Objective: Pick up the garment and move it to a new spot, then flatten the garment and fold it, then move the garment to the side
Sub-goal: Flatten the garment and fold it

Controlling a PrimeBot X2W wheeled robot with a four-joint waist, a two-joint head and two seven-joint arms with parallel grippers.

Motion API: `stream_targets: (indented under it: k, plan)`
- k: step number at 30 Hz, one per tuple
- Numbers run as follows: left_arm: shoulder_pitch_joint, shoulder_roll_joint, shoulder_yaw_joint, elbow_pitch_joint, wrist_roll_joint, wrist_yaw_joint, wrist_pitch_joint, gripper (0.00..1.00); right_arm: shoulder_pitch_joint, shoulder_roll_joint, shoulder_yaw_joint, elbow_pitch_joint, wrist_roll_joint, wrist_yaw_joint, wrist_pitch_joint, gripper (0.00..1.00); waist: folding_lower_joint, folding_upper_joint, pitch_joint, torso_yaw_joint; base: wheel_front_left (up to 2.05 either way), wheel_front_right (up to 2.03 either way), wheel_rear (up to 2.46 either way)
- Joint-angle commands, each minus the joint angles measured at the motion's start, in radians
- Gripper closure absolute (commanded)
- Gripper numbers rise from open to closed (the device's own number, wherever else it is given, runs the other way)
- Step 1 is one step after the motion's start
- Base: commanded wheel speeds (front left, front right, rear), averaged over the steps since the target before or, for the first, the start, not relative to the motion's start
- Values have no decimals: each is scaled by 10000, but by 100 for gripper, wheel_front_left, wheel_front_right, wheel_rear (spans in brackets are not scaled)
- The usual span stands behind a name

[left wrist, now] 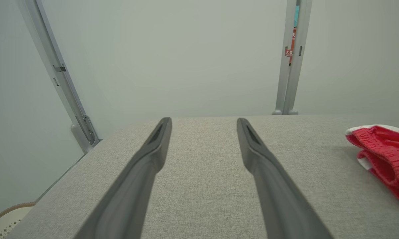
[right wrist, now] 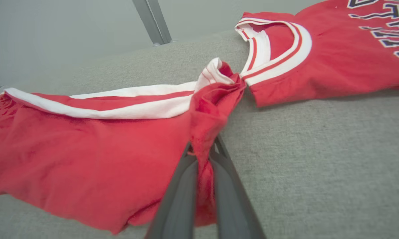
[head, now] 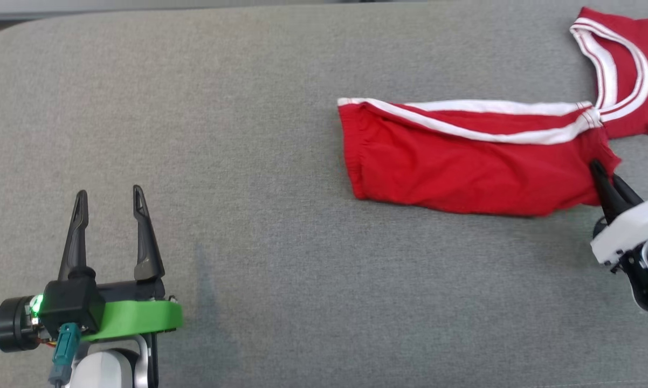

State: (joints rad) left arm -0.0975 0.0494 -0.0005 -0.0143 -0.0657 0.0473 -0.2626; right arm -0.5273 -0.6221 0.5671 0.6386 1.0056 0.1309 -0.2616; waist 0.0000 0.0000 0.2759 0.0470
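Garment (head: 464, 172): red jersey fabric with white-banded trim; dark, white-edged lettering on a separate red jersey beside it in the right wrist view. Lies on the grey cloth-covered worktop (head: 248, 161), toward the right side of the head view; ends at the right gripper; reaches leftward to about the middle, ending in a gathered, stitched hem. Mostly flat along the long section, with two white stripes on its far edge; bunched into a raised ridge at its right end, next to the separate jersey's collar.

Right gripper (head: 604, 171): sits at the lower right of the head view, white wrist housing behind; jaws narrow, clamped on that ridge of red fabric at the garment's near edge; cloth squeezed between the two dark fingers (right wrist: 183, 186) in the right wrist view.

Left gripper (head: 109, 190): sits at the lower left of the head view, well apart from the garment; jaws wide, holding nothing, pointing up the view over bare worktop; green bracket (head: 135, 318) and lit green indicator (head: 34, 304) at the base.

Surroundings, left wrist view: pale wall (left wrist: 186, 49) beyond the worktop's far edge; two grey metal uprights, one slanting at left (left wrist: 66, 93), one vertical at right (left wrist: 292, 83); small red label (left wrist: 289, 52) on the vertical one, text too small to read; hem end of the garment at that view's right edge.
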Motion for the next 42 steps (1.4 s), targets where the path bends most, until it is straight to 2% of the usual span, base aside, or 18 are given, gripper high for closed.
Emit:
stream_targets:
  k: [1, 7, 17, 28, 33, 40, 41, 42]
  plan:
    - [196, 26, 60, 51, 48, -49, -21, 0, 335, 98, -327, -99, -111, -6, -37, 100, 0, 0, -350, -303, 0, 0, 0]
    - [274, 27, 215, 152, 32, -167, -22, 0, 886, 626, -1098, -293, -772, -4, -38, 100, 0, 0, -428, -353, 0, 0, 0]
    - [185, 26, 135, 218, -60, -158, -21, 0, 141, 1591, -1730, -1595, -1697, -4, -38, 100, 0, 0, -553, -176, 0, 0, 0]
    - [-125, 25, -293, 235, -329, -42, -22, 0, -1082, 2964, -367, -1992, -2696, -4, 227, 100, 0, 0, -316, 604, 0, 0, 0]
    - [-268, 24, -500, 190, -495, 101, -22, 0, -950, 3432, 290, -1408, -2884, -4, 257, 100, 0, 0, -98, 970, 0, 0, 0]
    - [-300, 24, -576, 215, -647, 251, -22, 0, -708, 3955, 1096, -562, -3020, -3, 58, 100, 0, 0, 81, 1053, 0, 0, 0]
    - [-297, 24, -570, 225, -650, 248, -22, 0, -765, 3929, 1187, -558, -3161, -4, 10, 63, 0, 0, 87, 1030, 0, 0, 0]
    - [-297, 24, -558, 228, -644, 268, -22, 0, -760, 3942, 1299, -608, -3206, -4, -4, 0, 0, 0, 81, 1002, 0, 0, 0]
